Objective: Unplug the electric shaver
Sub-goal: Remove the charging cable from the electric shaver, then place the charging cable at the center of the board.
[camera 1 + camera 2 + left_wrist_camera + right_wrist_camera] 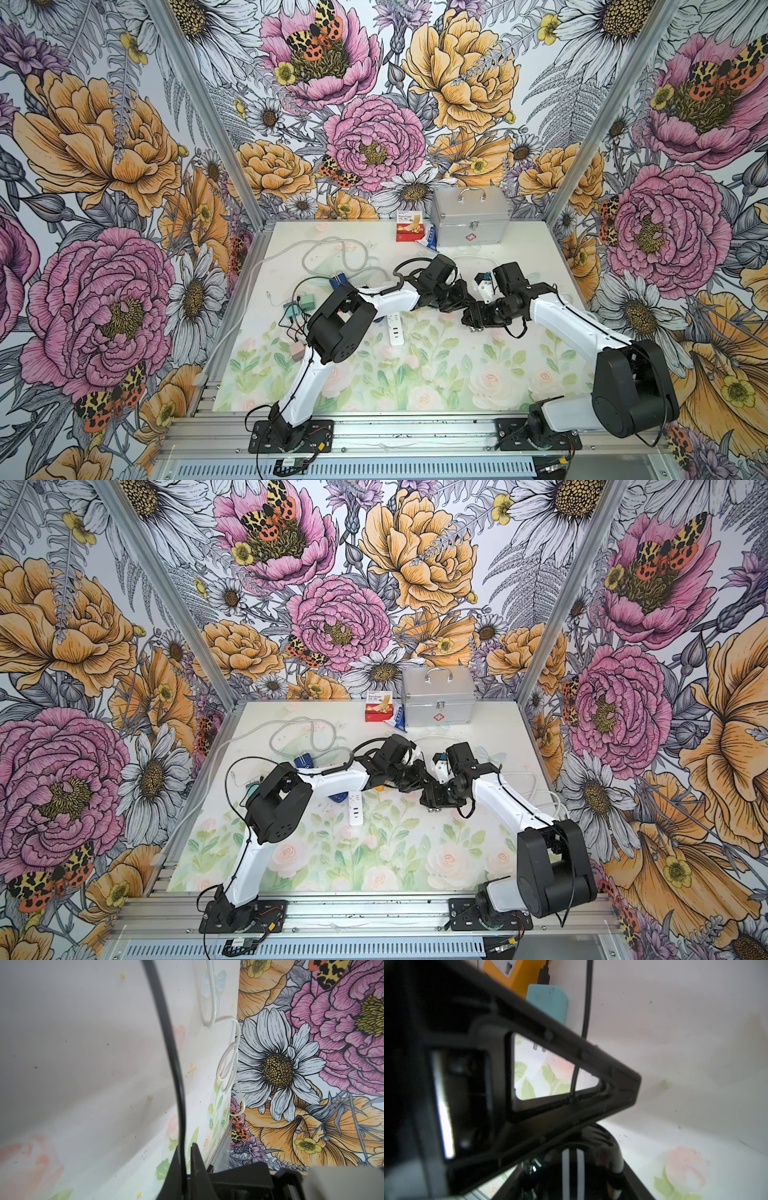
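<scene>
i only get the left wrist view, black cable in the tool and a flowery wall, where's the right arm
Observer: In both top views the right tool sits close beside yours, near the centre.
Operator: any power strip around
Observer: Yes, a white power strip lies flat just in front of the left forearm.
Operator: what's near my grip
Observer: The right wrist view shows a teal adapter and an orange block beside the black cable.

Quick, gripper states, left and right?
Left gripper: jaws closed on the black cable.
Right gripper: jaws partly open.
</scene>
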{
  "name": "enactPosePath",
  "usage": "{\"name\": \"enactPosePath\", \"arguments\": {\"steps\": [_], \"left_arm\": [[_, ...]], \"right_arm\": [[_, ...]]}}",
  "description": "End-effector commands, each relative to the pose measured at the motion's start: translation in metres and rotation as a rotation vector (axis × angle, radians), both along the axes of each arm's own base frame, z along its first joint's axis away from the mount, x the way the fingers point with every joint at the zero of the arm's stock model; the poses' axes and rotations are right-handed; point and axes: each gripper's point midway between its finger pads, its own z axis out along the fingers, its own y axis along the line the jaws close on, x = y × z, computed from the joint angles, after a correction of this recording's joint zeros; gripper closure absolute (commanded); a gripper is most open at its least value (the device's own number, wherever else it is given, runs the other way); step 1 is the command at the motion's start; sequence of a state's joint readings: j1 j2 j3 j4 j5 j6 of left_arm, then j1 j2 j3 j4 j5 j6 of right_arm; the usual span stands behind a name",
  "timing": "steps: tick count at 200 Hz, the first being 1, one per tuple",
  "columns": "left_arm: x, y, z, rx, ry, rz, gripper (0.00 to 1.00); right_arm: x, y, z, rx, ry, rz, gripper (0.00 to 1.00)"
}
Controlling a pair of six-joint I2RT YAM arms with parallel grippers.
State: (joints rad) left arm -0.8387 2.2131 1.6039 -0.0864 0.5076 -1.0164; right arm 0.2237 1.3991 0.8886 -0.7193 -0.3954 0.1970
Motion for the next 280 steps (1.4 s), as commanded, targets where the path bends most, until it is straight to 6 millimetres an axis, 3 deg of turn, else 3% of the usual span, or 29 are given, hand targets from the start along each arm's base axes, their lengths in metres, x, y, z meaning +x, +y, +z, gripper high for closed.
{"name": "enactPosePath", "arguments": {"steps": [1, 105, 157, 201, 231, 256, 266, 280], "left_arm": [[0.022, 0.004, 0.024, -0.027, -0.069, 0.025, 1.00], [0.049, 0.007, 0.017, -0.001, -0.096, 0.040, 1.00], [0.038, -0.001, -0.009, 0.046, -0.066, -0.014, 1.00], [0.026, -0.002, -0.031, 0.093, -0.046, -0.045, 1.00], [0.018, -0.001, -0.043, 0.131, -0.040, -0.064, 1.00], [0.012, 0.001, -0.046, 0.159, -0.050, -0.076, 0.87], [0.010, 0.002, -0.046, 0.170, -0.060, -0.085, 0.76], [0.008, 0.002, -0.040, 0.177, -0.085, -0.094, 0.52]], "right_arm": [[0.001, 0.002, 0.014, 0.013, -0.045, -0.011, 0.66], [-0.017, -0.008, 0.012, -0.036, -0.008, -0.050, 0.69], [-0.009, -0.032, 0.024, -0.124, -0.053, -0.128, 0.69], [0.004, -0.055, 0.052, -0.189, -0.145, -0.190, 0.69], [0.011, -0.061, 0.053, -0.214, -0.152, -0.202, 0.69], [0.018, -0.064, 0.056, -0.229, -0.160, -0.209, 0.69], [0.021, -0.065, 0.059, -0.231, -0.169, -0.205, 0.69], [0.025, -0.065, 0.065, -0.229, -0.183, -0.203, 0.69]]}}
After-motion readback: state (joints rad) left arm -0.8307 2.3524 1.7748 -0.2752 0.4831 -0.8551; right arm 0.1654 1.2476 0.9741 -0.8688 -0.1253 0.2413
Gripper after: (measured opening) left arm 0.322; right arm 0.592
